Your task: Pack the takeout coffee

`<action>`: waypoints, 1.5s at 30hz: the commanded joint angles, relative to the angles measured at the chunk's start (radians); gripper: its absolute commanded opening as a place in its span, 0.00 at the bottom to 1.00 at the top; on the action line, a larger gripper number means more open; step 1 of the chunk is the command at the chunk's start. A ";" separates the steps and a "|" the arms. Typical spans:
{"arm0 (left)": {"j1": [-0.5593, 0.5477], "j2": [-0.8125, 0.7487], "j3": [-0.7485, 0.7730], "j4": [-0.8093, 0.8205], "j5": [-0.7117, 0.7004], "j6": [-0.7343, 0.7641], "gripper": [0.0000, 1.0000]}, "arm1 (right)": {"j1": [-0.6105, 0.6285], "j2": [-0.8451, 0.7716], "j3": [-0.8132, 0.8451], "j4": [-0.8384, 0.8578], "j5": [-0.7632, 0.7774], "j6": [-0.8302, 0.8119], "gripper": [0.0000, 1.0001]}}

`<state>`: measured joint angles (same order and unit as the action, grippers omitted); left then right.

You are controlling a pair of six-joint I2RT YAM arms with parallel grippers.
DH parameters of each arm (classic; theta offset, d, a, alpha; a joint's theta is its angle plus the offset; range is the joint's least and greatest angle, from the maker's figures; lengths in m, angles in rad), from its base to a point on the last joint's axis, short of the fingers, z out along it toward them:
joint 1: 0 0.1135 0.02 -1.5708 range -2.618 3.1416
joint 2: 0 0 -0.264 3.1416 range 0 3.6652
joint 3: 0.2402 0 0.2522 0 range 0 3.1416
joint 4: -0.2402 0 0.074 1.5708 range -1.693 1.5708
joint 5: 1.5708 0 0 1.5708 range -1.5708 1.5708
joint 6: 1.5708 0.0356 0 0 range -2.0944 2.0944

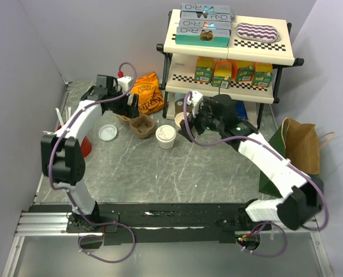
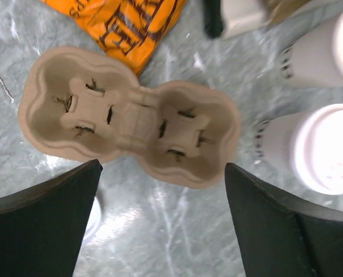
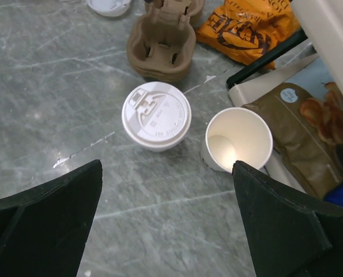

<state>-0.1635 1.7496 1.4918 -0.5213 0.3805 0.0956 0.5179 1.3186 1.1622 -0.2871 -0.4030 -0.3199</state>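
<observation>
From above, the coffee cup (image 1: 166,137) stands lidded and upright on the grey surface (image 1: 177,173). It is near the right fingers (image 3: 44,225) and a little apart from the left fingers (image 1: 132,107), which hang over a brown cup carrier (image 1: 141,125). An open cup (image 1: 183,119) stands just beside the coffee cup, and a loose lid (image 1: 108,132) lies on the carrier's other side.

In the left wrist view, the left fingers are spread wide and hold nothing. The carrier lies flat beyond their tips, between the two. The coffee cup stands outside one finger, clear of the carrier, and an orange bag (image 2: 125,23) lies past the carrier.

In the right wrist view, the right fingers are parted and empty. The coffee cup stands ahead of the gap between them, untouched. The open cup sits close to one fingertip.
</observation>
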 commanded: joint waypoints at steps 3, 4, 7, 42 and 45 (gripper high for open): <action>-0.010 0.183 0.205 -0.137 -0.065 0.136 0.80 | -0.002 -0.147 0.065 -0.263 0.003 -0.132 0.99; -0.010 0.198 0.220 -0.134 -0.066 0.141 0.77 | -0.001 -0.166 0.077 -0.289 0.021 -0.151 0.99; -0.010 0.247 0.268 -0.126 -0.078 0.138 0.74 | -0.005 -0.180 0.117 -0.382 0.132 -0.174 0.98; -0.047 0.422 0.423 -0.279 -0.028 0.312 0.70 | -0.205 -0.306 0.094 -0.409 -0.008 -0.065 0.99; -0.051 0.429 0.427 -0.281 -0.032 0.316 0.69 | -0.213 -0.308 0.088 -0.405 -0.011 -0.062 0.99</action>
<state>-0.2039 2.1746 1.8797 -0.8253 0.3210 0.4030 0.3218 1.0325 1.2228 -0.6910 -0.4038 -0.4034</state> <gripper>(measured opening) 0.696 0.988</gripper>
